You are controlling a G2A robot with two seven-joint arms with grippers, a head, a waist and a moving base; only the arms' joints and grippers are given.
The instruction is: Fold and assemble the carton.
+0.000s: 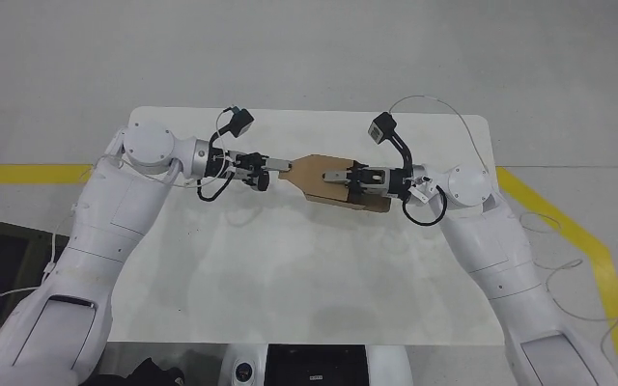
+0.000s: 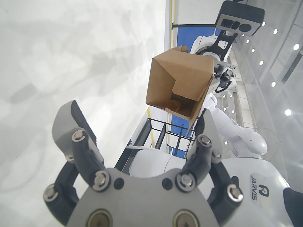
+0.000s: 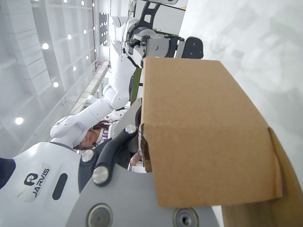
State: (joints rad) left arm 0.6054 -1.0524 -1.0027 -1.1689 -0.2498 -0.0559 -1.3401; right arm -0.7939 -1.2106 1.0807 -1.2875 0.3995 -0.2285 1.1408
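A brown carton [image 1: 333, 179] is held above the middle of the white table [image 1: 290, 280], lying between the two arms. My right gripper [image 1: 340, 177] is shut on it; one of its fingers [image 3: 132, 116] presses against the carton's wall [image 3: 201, 131], and the other finger is hidden. In the left wrist view the carton [image 2: 180, 79] turns its partly folded open end and a loose flap toward the camera. My left gripper [image 2: 142, 124] is open at that end, one of its fingers [image 2: 208, 128] just beside the flap's edge. It also appears past the carton's far edge in the right wrist view.
Bare tabletop lies all around the carton, toward the front and both sides. A thin white cable [image 1: 454, 111] loops over the table's back right corner. Yellow floor tape [image 1: 39, 174] runs beyond the table's sides.
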